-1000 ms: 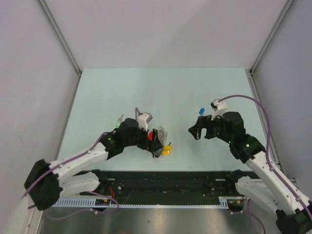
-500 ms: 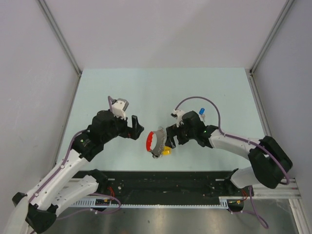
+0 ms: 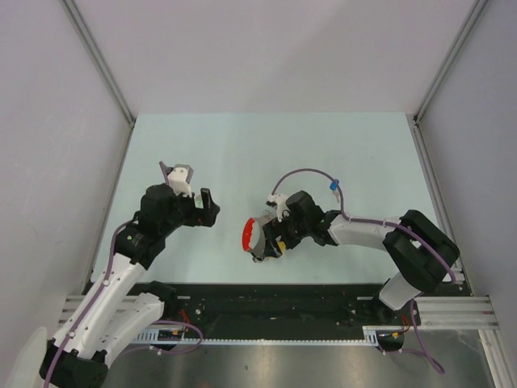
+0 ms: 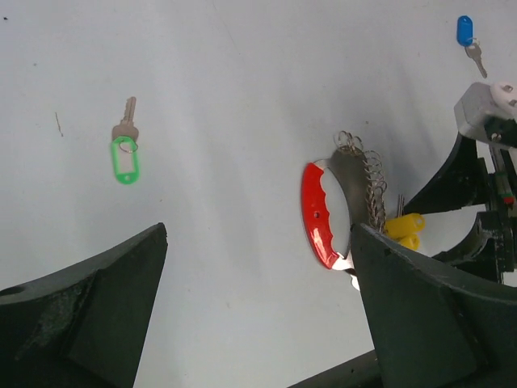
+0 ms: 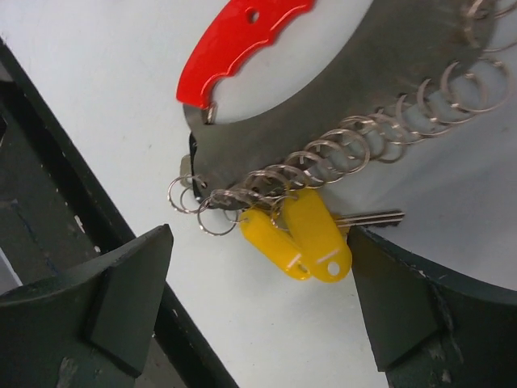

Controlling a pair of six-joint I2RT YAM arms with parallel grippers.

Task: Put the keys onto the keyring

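Yellow tags (image 5: 299, 238), two, on one keyring (image 5: 388, 73); one green key (image 4: 125, 153), one blue key (image 4: 466, 36) loose; left gripper (image 4: 258, 271), right gripper (image 5: 258, 271) both apart.

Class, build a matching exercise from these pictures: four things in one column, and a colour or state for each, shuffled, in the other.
Column one
1. keyring
2. left gripper
3. key by the cable (cable)
4. key left of the keyring, left wrist view

Column two
A. green tag
B. open, holding nothing
C. red piece, yellow tags
D. blue cap

Pairs: 1-C, 2-B, 3-D, 4-A
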